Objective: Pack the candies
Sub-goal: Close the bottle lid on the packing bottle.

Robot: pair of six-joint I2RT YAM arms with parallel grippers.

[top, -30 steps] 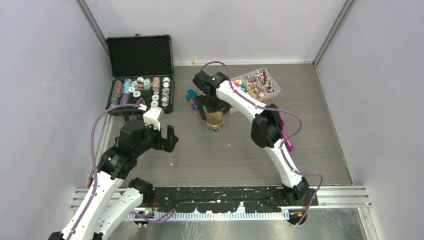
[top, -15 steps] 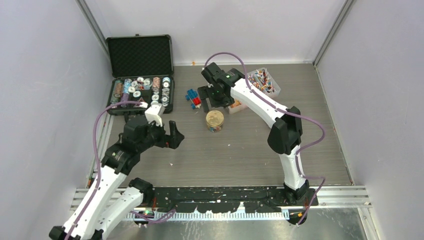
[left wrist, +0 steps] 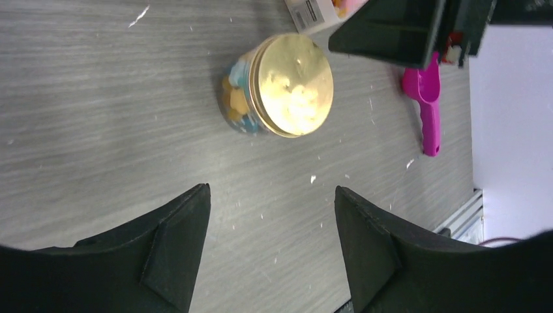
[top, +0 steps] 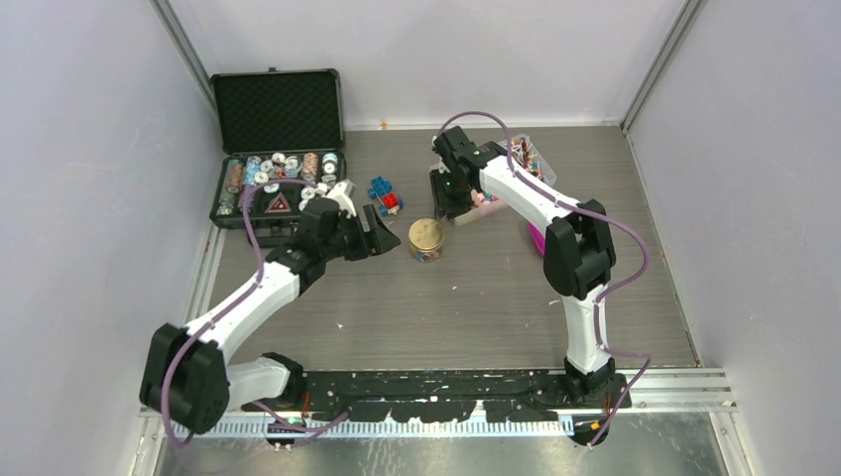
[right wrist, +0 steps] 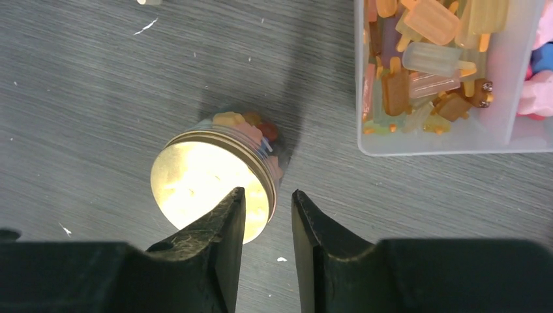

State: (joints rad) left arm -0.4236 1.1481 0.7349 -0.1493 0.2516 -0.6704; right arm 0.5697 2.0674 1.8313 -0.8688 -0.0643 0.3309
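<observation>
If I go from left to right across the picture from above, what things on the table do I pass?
black case → blue-and-red toy brick figure → gold-lidded jar → clear box of candies

Shiny metal lid (right wrist: 195, 176), clear plastic tray (right wrist: 443, 147), glossy candies (right wrist: 427, 59), matt woodgrain table (right wrist: 98, 98)
</observation>
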